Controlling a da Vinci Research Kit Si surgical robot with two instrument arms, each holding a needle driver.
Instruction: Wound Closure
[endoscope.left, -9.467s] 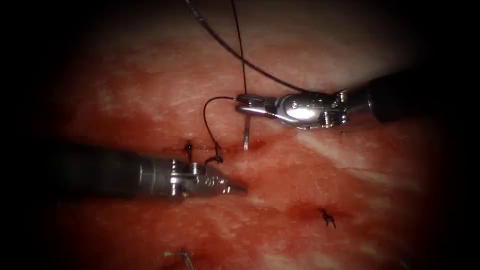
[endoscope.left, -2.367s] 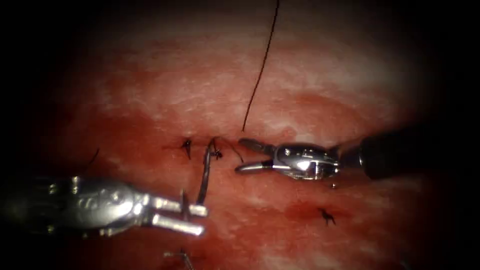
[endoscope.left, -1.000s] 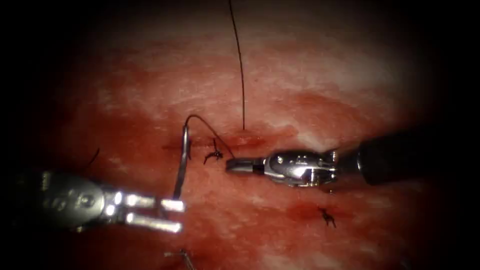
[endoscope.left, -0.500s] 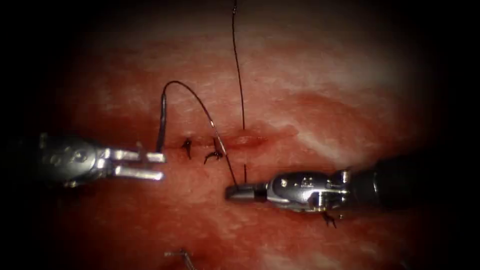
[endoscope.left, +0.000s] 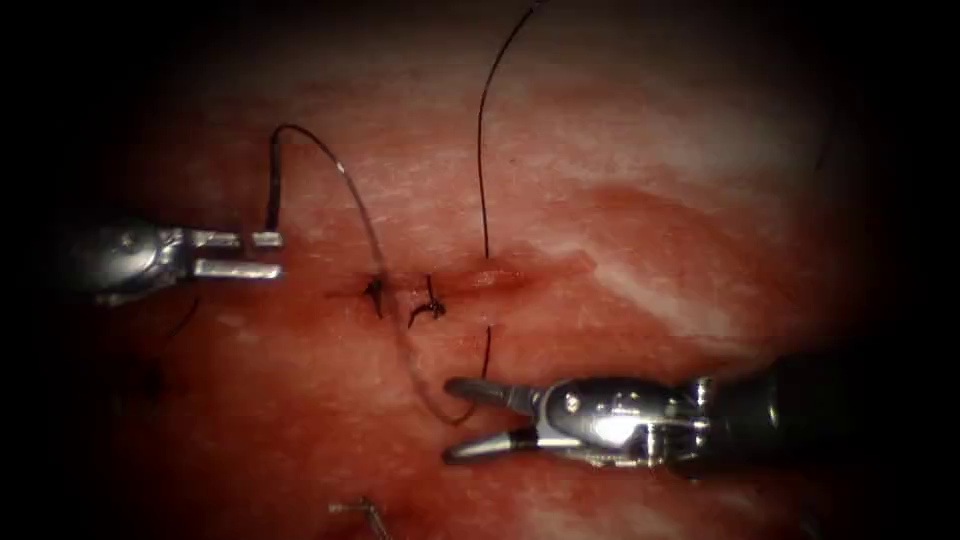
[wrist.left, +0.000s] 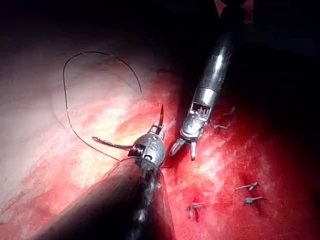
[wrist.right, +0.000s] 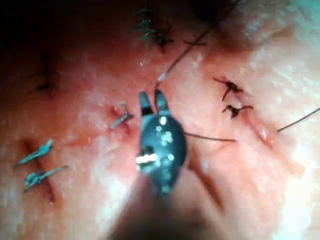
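In the endoscope view the left claw (endoscope.left: 262, 254) sits at the left of the frame, its jaws pinched on the needle (endoscope.left: 271, 195) near one end; the needle stands clear of the tissue (endoscope.left: 650, 200), its long axis running up from the jaws. From the needle's upper end the thread (endoscope.left: 355, 210) arcs right and down across the cut (endoscope.left: 440, 290), past two tied knots (endoscope.left: 428, 306), to the lower centre, where the right claw (endoscope.left: 462, 420) lies with jaws spread wide and holding nothing, the thread's bend lying between them. The left wrist view shows the left claw (wrist.left: 159, 131) clamped on the needle (wrist.left: 111, 144), with the right claw (wrist.left: 184, 150) parted just beside it. The right wrist view shows the right claw (wrist.right: 153, 102) open above the tissue, thread (wrist.right: 207, 137) nearby.
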